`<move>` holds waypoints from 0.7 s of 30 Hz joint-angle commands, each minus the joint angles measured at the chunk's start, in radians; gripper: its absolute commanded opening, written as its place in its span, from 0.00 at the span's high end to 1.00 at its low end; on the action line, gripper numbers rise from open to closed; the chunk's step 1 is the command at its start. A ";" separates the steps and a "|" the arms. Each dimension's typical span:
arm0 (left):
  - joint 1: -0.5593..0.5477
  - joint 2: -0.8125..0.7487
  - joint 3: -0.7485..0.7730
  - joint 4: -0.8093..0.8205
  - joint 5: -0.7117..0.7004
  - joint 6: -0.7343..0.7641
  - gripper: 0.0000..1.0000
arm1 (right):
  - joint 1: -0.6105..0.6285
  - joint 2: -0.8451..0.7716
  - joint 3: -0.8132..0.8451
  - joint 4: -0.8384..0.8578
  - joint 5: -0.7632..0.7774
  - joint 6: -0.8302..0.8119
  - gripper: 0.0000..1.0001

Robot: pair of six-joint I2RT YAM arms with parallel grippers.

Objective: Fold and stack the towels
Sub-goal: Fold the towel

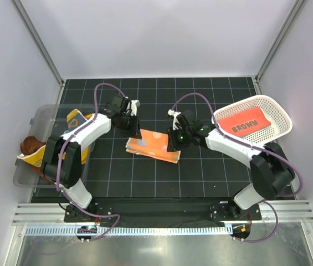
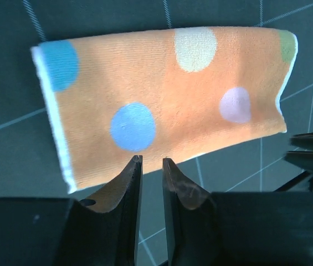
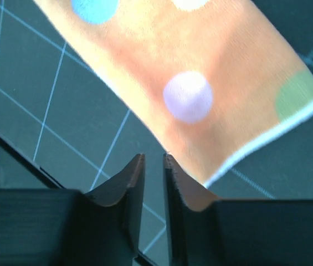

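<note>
An orange polka-dot towel (image 1: 152, 146) lies folded into a strip in the middle of the black grid mat. It partly fills the left wrist view (image 2: 167, 105) and the right wrist view (image 3: 211, 83). My left gripper (image 1: 127, 122) (image 2: 152, 159) hovers at the towel's far left edge, jaws nearly together and empty. My right gripper (image 1: 174, 139) (image 3: 154, 155) hovers at its right end, jaws nearly together and empty. A red-orange towel with dark brown lettering (image 1: 245, 123) lies folded in the white basket. A yellow-orange towel (image 1: 77, 119) and a rust-brown one (image 1: 31, 145) sit in the clear bin.
The white perforated basket (image 1: 275, 111) stands tilted at the right of the mat. The clear plastic bin (image 1: 41, 119) stands at the left edge, partly off the mat. Grey walls close in the back and both sides.
</note>
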 commanded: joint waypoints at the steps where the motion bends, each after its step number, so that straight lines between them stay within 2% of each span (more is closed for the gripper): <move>1: -0.014 0.058 -0.009 0.051 -0.028 -0.090 0.76 | 0.005 0.110 0.038 0.096 -0.043 0.046 0.75; 8: -0.025 0.052 -0.098 0.089 -0.168 -0.151 0.76 | 0.019 0.132 -0.075 0.179 -0.042 0.066 0.70; 16: -0.025 0.051 -0.020 0.055 -0.187 -0.197 0.74 | 0.020 0.074 -0.008 0.093 -0.046 0.078 0.70; 21: -0.025 0.098 0.054 0.074 -0.201 -0.193 0.73 | 0.017 0.091 0.014 0.110 0.001 0.100 0.71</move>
